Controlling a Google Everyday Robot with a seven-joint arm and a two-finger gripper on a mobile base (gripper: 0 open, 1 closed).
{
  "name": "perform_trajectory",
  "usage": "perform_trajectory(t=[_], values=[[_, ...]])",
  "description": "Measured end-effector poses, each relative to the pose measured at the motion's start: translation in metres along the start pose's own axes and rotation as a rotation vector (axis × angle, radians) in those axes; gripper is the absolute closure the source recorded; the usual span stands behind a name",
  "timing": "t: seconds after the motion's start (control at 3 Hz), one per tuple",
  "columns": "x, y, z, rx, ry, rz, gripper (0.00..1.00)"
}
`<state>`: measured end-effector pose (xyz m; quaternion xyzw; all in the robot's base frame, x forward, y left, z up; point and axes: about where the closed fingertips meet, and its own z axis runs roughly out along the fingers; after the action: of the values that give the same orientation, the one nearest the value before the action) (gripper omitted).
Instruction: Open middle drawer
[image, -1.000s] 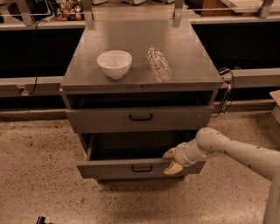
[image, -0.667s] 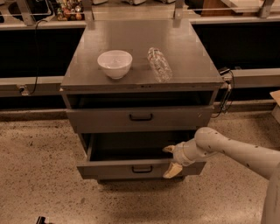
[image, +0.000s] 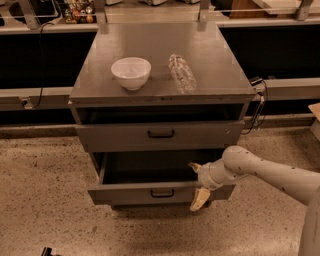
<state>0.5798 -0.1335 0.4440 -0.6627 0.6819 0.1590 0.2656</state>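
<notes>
The gripper's fingers have opened wider over the last second. The gripper (image: 196, 183) sits at the same spot, on the right part of the front of the middle drawer (image: 125, 193). The white arm (image: 280, 177) has hardly moved, and the drawer stands about as far out as it did.

The middle drawer is pulled partway out of the grey cabinet, and its dark tray is open to view behind the front panel. A black loop handle (image: 162, 193) sits at the centre of that front, to the left of the gripper and apart from it. The gripper's two pale fingers (image: 200, 199) are spread apart. One reaches over the top edge into the tray and the other hangs down in front of the panel near its right end, so the panel's upper edge lies between them. Whether either finger presses on the metal cannot be told. The arm comes in from the right edge of the view, low beside the cabinet's right side.

Above, the upper drawer front (image: 115, 136) is taller and wider and carries its own black handle at its centre. A dark gap shows between its top edge and the cabinet top (image: 215, 50).

On the cabinet top a white bowl (image: 131, 72) stands upright left of centre, toward the front edge. A clear bottle (image: 182, 74) lies on its side just right of centre, its length running from back to front, near the bowl but not touching it. A speckled floor (image: 45, 200) surrounds the cabinet.
</notes>
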Motion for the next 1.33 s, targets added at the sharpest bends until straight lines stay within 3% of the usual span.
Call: perform_trajectory(t=[0.33,0.67,1.0,1.33], values=[[0.002,0.004,0.005,-0.019,0.03,0.006,0.0],[0.012,0.022,0.005,-0.049,0.055,0.041,0.08],[0.008,0.04,-0.002,-0.08,0.067,0.049,0.27],[0.003,0.052,-0.007,-0.122,0.076,0.053,0.33]])
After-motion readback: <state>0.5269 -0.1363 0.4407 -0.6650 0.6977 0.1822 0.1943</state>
